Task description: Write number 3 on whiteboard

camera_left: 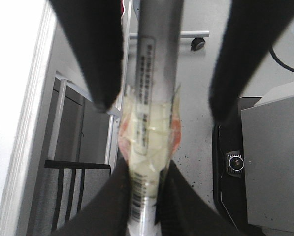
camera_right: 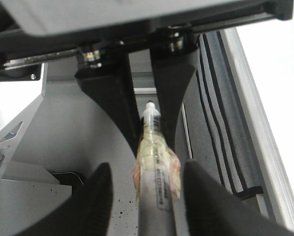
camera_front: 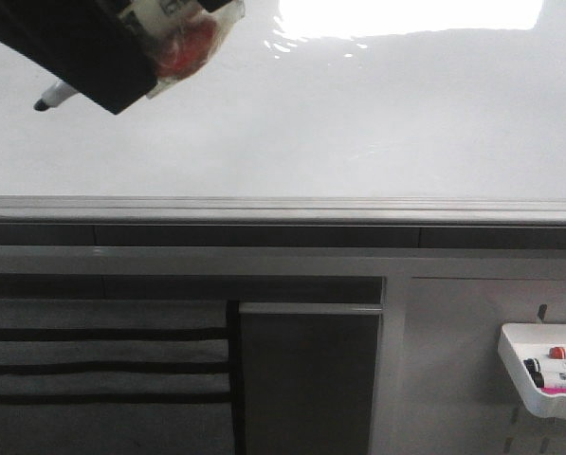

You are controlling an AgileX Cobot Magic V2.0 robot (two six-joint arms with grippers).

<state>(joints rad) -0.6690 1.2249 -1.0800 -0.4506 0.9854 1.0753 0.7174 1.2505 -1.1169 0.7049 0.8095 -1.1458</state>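
Front view only: the large glossy white whiteboard [camera_front: 358,123] fills the upper half above its grey metal rail [camera_front: 283,204], and the black tip of the taped grey marker [camera_front: 50,98] sits near the board's upper left.
Wrist views only: the left gripper [camera_left: 142,172] is clamped on the marker's taped middle; the right gripper [camera_right: 147,182] has its fingers spread on either side of the barrel.
Around: a grey-and-black striped cloth [camera_front: 102,360] hangs below the rail.
Container: a small white tray [camera_front: 520,379] at lower right holds markers.
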